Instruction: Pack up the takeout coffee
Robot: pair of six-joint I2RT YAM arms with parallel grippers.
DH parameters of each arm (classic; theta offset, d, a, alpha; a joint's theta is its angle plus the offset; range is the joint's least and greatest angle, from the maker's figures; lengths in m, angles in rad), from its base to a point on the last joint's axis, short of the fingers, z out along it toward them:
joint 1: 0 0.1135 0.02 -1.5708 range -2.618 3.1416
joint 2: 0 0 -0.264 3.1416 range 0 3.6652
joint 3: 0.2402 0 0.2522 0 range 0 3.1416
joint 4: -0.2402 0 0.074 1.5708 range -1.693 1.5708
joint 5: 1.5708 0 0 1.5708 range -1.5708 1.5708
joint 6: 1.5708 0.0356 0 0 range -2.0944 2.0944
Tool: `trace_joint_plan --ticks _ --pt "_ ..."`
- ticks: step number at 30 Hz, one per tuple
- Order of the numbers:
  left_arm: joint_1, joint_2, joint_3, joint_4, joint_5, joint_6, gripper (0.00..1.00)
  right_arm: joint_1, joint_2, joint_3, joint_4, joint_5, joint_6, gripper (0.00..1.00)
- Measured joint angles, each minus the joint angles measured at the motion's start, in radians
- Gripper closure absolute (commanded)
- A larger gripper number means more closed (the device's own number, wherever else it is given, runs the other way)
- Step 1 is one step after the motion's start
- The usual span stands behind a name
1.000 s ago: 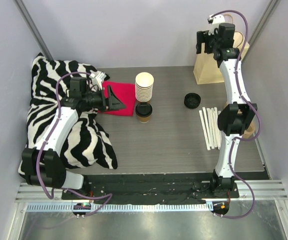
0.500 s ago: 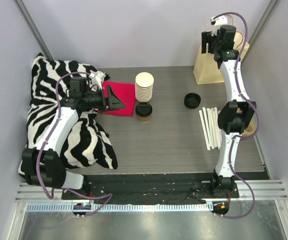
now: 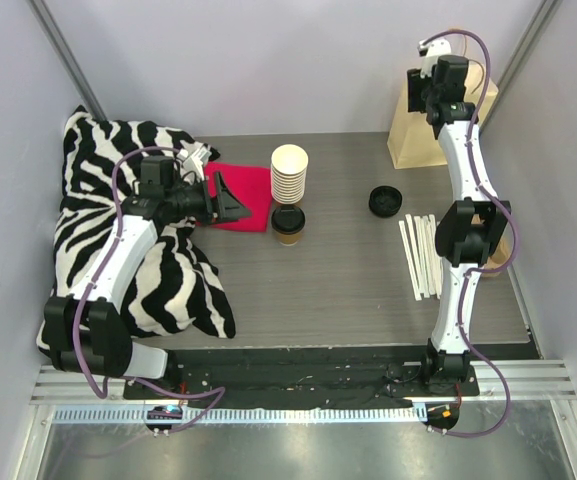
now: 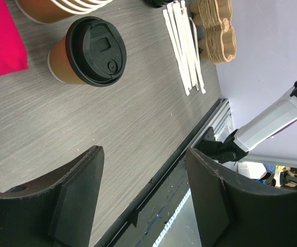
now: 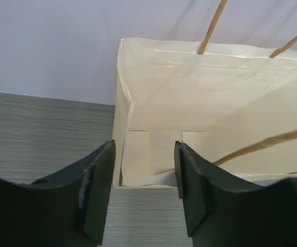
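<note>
The left hand point(image 4: 144, 159) hangs released, its jaws spread wide with nothing between them, only bare bench point(image 3: 348, 290) showing in the gap. Just ahead of it stands the takeout coffee point(image 4: 89, 51), upright on the bench, brown cup with its black lid on. The lid carries some raised moulding, too small to read. A red cloth point(image 3: 243, 185) lies by the hand, and the stack of cream cups point(image 3: 289, 172) rises just behind the coffee. Under the left arm sprawls a zebra-striped cloth point(image 3: 128, 260).

The right hand point(image 5: 144, 154) is well apart from all that, up at the far right corner. It is closing on the edge of the paper bag point(image 5: 189, 103), one finger on either side of it. Between the two hands lie a loose black lid point(image 3: 385, 201) and a row of white sticks point(image 3: 420, 255).

The right wrist camera looks down into the bag's pale inside and catches its twine handles, whereas from above only the brown outer face shows. The left wrist camera shows a pile of scalloped brown cardboard point(image 4: 217, 25) beside the sticks, which the right arm mostly covers from overhead.
</note>
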Motion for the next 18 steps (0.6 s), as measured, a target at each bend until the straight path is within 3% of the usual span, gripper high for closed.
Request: trace_joint_plan --ticks 3,8,18 --pt "0.001 0.0 -0.007 0.0 -0.006 -0.011 0.31 -0.004 0.002 0.0 -0.002 -0.002 -0.002 0.59" --pt "0.003 0.0 -0.01 0.002 -0.008 -0.019 0.31 -0.016 0.002 0.005 -0.005 -0.024 -0.001 0.97" --pt "0.013 0.0 -0.029 0.011 -0.014 -0.026 0.31 -0.04 0.015 0.037 0.016 -0.036 0.012 0.99"
